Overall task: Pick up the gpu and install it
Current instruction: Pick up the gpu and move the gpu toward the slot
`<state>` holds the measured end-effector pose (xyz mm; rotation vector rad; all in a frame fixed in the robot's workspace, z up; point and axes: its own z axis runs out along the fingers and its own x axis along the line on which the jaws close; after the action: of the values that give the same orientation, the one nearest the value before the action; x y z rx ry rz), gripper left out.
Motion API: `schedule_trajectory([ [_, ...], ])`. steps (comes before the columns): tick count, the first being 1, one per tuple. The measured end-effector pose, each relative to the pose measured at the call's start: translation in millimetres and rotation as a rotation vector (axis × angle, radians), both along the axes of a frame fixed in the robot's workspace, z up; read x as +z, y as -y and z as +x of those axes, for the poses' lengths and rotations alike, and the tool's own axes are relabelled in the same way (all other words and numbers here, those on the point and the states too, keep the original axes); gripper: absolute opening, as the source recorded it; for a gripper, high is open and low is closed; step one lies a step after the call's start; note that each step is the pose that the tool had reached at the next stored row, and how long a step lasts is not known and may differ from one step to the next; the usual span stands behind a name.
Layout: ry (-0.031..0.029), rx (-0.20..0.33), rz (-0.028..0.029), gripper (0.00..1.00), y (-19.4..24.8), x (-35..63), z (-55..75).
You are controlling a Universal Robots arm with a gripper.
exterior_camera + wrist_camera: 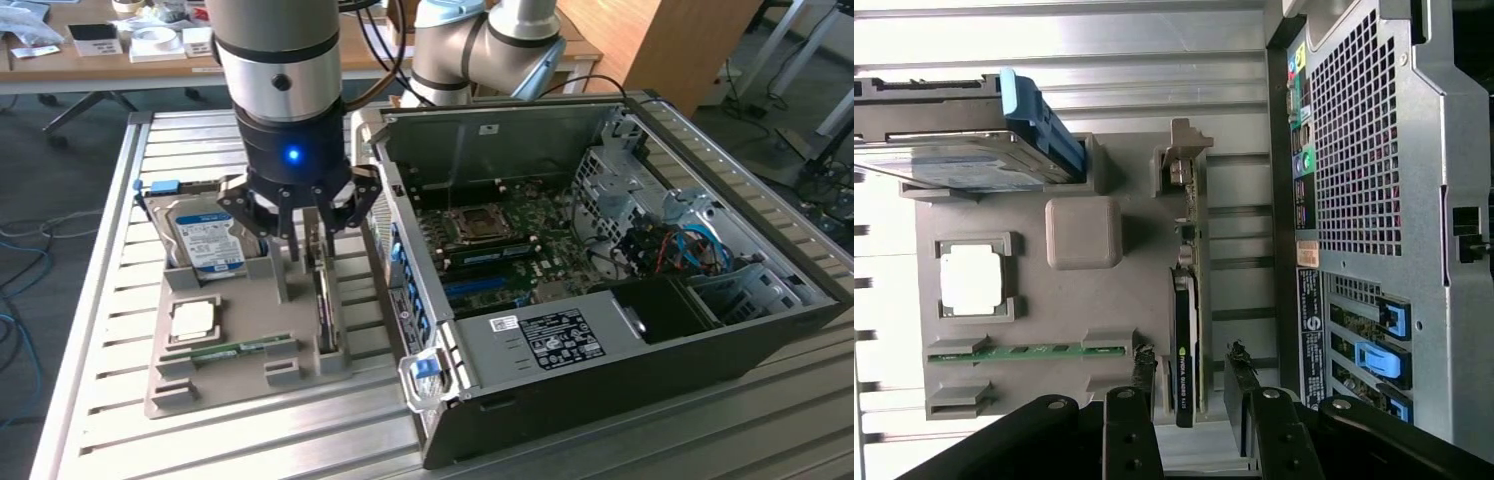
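Note:
The gpu (324,305) is a thin dark card with a silver bracket at one end. It stands on edge in a slot of the grey holder tray (227,385), beside the open computer case (747,330). My gripper (314,232) hangs right over the card, pointing down. In the wrist view the gpu (1184,330) runs between the two black fingers (1144,372), with a gap on each side. The gripper (1191,375) is open and straddles the card's end without touching it.
The tray also holds a hard drive (210,240) with a blue-white label, a square processor (194,320) and a green memory stick (240,349). The motherboard (507,240) lies exposed inside the case. The case's rear wall (1374,150) stands close beside the card.

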<state>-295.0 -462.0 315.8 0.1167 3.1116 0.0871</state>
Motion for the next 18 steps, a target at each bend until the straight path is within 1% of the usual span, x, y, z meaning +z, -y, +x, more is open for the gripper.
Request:
schedule_trajectory([
  [4,-0.0001,0.0,-0.0001,0.42,0.0,0.0,2.4],
  [11,-0.0001,0.0,-0.0001,0.42,0.0,-0.1,2.6],
  [18,0.0,0.0,-0.0001,0.42,0.0,-2.2,2.8],
])
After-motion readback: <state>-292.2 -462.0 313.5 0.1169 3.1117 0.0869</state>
